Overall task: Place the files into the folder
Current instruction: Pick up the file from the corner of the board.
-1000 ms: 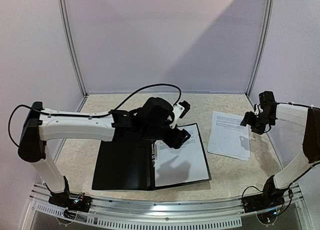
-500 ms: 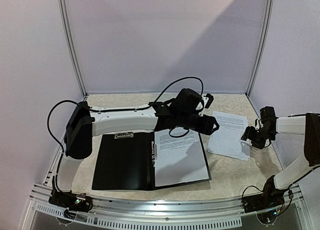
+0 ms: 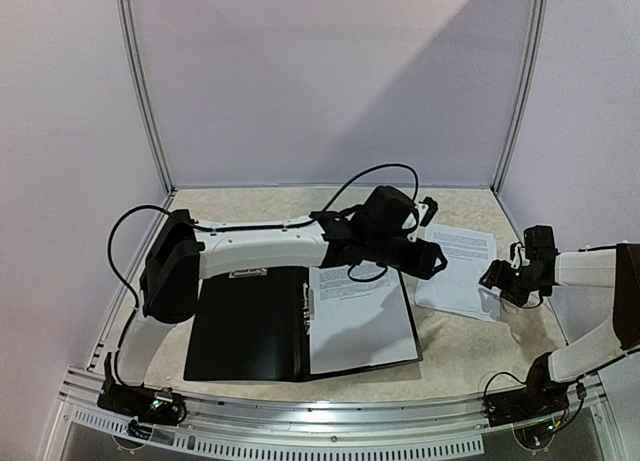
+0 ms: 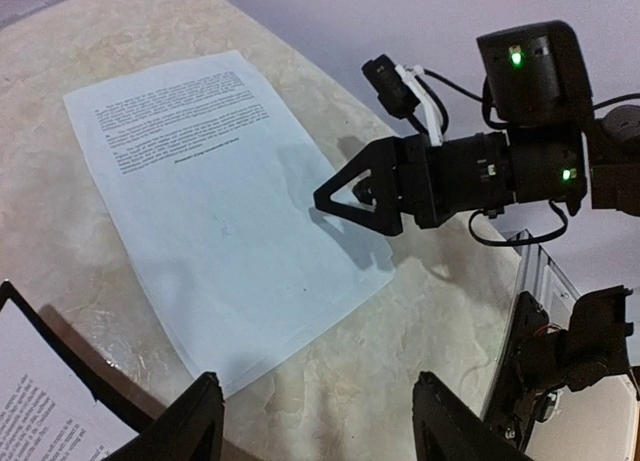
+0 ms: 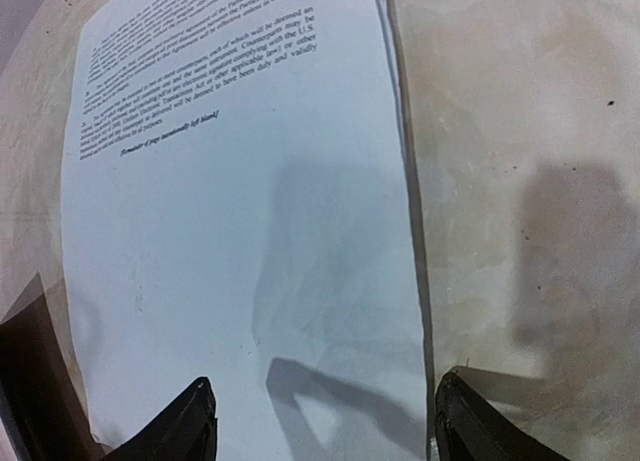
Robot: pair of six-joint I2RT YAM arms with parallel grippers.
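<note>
Presently, a large flat black hinged folder [image 3: 245,326] is found lying open on the mottled beige table [image 3: 460,356]. A small white label [image 3: 245,273] is seen at the far edge of its left leaf, and a metal clip [image 3: 306,306] at its spine. One white paper sheet printed with black text [image 3: 360,321] is laid on the folder's right leaf, within its edges.

A second white printed sheet [image 3: 455,271] is observed flat on the table just to the right of the folder. A narrow strip of table is visible between the two in the left wrist view.

The left arm is extended across the folder's far edge. The left fingers [image 3: 432,260] are held above the table just beyond the folder's far right corner, over the nearer edge of the loose sheet. They are spread well apart, and nothing is gripped between them.

The right fingers [image 3: 493,275] are positioned further right of the folder, at the loose sheet's far side. They are likewise parted widely and nothing is held. In the right wrist view, one finger is seen over the paper and the other over bare table, so that the sheet's edge is straddled. Whether the paper is touched cannot be told.
</note>
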